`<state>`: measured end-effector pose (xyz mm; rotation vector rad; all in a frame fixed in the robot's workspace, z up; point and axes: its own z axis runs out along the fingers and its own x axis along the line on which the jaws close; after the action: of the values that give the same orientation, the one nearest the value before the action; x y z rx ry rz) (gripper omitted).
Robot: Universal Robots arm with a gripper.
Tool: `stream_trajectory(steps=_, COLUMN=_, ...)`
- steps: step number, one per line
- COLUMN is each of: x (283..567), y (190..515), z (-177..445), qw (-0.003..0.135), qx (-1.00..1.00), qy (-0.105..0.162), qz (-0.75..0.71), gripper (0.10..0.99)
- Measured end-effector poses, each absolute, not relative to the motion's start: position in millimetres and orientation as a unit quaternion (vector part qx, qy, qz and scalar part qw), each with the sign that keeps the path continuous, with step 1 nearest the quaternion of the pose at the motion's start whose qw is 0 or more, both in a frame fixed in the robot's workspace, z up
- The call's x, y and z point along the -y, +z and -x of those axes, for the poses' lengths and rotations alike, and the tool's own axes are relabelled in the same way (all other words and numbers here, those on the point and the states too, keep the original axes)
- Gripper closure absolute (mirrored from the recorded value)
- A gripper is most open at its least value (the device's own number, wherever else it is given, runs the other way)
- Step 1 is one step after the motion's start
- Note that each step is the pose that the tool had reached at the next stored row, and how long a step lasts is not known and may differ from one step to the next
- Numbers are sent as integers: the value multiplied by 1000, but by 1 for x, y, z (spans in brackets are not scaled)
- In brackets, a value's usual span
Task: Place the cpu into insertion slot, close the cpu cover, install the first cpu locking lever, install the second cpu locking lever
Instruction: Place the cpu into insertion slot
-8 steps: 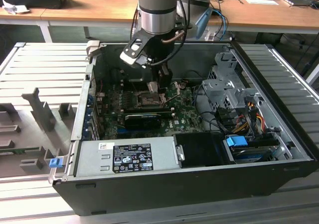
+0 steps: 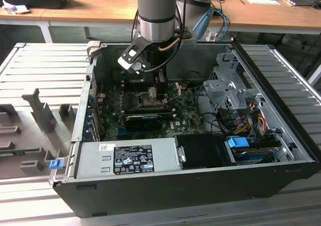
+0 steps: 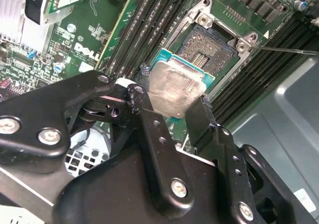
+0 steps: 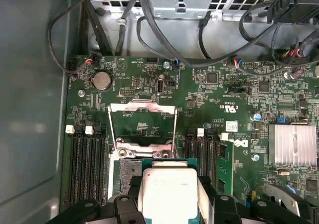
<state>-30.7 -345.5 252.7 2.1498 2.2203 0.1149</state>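
My gripper [image 3: 174, 98] is shut on the cpu [image 3: 172, 87], a pale grey square chip on a green base, clamped between the two black fingers [image 3: 202, 112]. It hangs tilted just above the board, beside the open insertion slot [image 3: 212, 47], whose dark contact field lies bare inside its metal rim. In the first wrist view the cpu [image 4: 169, 184] sits over the edge of the insertion slot [image 4: 127, 170]. The cpu cover [image 4: 143, 106] is folded back open beyond it. A thin locking lever [image 3: 286, 49] sticks out sideways. From outside, the gripper [image 2: 159, 90] reaches down into the case.
The open computer case holds a grey power supply [image 2: 125, 158] in front, a black card [image 2: 143, 119] near the socket and a drive cage [image 2: 225, 93] with cables at the exterior view's right. Memory slots [image 4: 87, 159] and a finned heat sink [image 4: 291, 144] flank the socket.
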Motion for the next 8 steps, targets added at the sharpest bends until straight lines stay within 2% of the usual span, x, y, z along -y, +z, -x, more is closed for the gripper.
stream_trajectory(steps=8, x=344, y=250, z=31, qw=25, qx=-711, qy=37, qz=-702, gripper=561)
